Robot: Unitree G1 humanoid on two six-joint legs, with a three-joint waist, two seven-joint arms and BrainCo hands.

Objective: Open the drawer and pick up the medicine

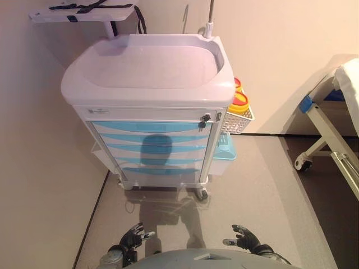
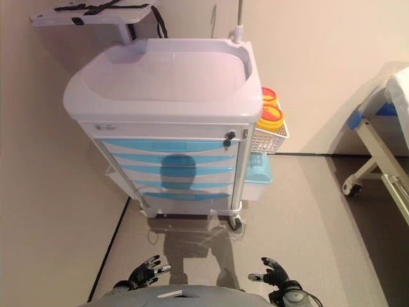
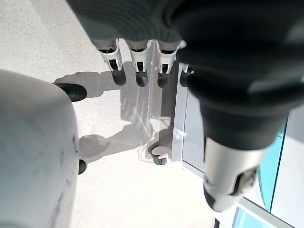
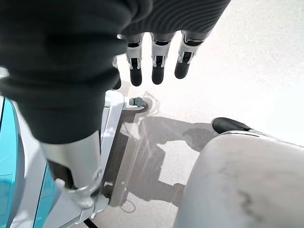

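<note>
A white medical cart [image 1: 147, 61] stands ahead against the wall, with several blue drawers [image 1: 152, 139] in its front, all shut. No medicine shows. My left hand [image 1: 133, 237] hangs low at the bottom left, fingers relaxed and empty. My right hand [image 1: 245, 237] hangs low at the bottom right, fingers relaxed and empty. Both are well short of the cart. In the left wrist view the fingers [image 3: 137, 76] hang straight above the floor; the right wrist view shows the same of its fingers [image 4: 157, 66].
A white wire basket [image 1: 238, 120] with yellow-and-red containers [image 1: 239, 102] hangs on the cart's right side, a pale blue bin [image 1: 225, 152] below it. A bed frame on castors [image 1: 328, 140] stands at the right. A wall runs along the left.
</note>
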